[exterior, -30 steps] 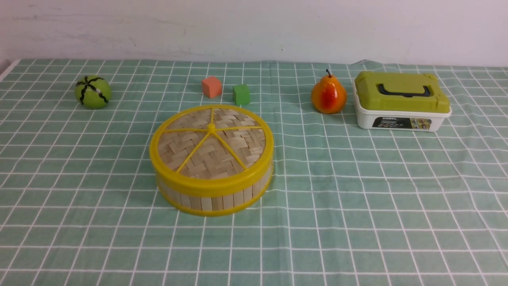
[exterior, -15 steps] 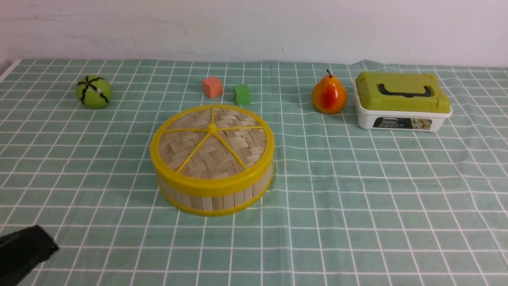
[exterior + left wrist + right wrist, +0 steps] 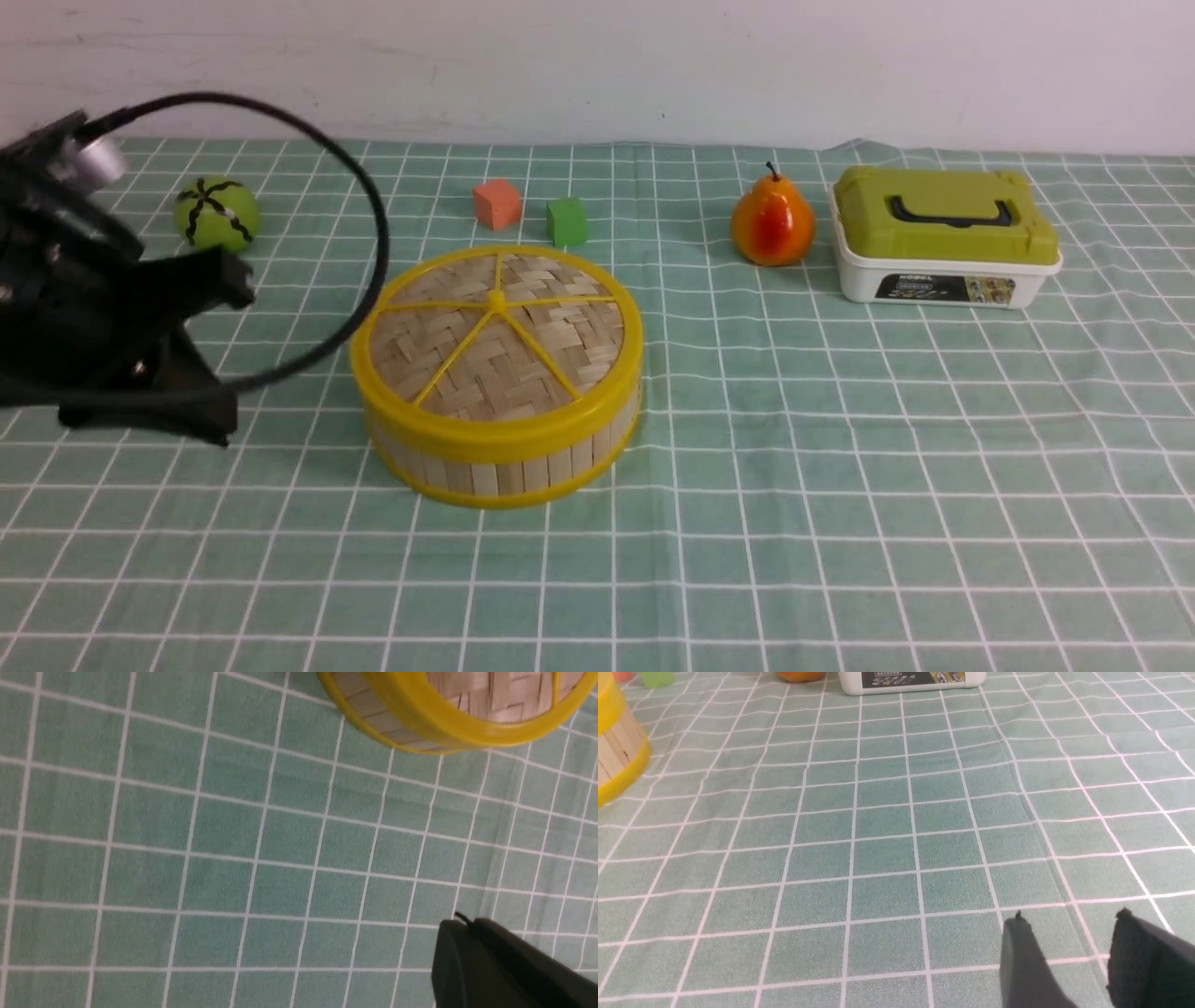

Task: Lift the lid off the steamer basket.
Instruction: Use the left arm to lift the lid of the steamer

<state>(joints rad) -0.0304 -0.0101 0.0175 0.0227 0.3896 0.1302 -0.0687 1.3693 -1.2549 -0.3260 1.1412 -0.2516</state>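
Observation:
The steamer basket [image 3: 504,471] stands left of centre on the green checked cloth, with pale slat walls and yellow rims. The lid [image 3: 467,355], woven bamboo with yellow rim, spokes and knob, sits closed on it. My left gripper [image 3: 219,425] hovers over the cloth just left of the basket, apart from it. In the left wrist view its fingers [image 3: 460,926] are pressed together and empty, with the lid [image 3: 448,723] and basket wall [image 3: 369,714] ahead. My right gripper [image 3: 1071,917] is open and empty over bare cloth, out of the front view; the basket [image 3: 616,751] is far off to its side.
A green striped ball [image 3: 217,215] lies at the back left behind my left arm. An orange cube [image 3: 496,203] and a green cube [image 3: 567,221] sit behind the basket. A pear [image 3: 772,227] and a white box with a green lid [image 3: 945,238] stand at the back right.
My left arm has come up from the lower left corner of the front view to beside the basket's left side. The basket and lid have not moved.

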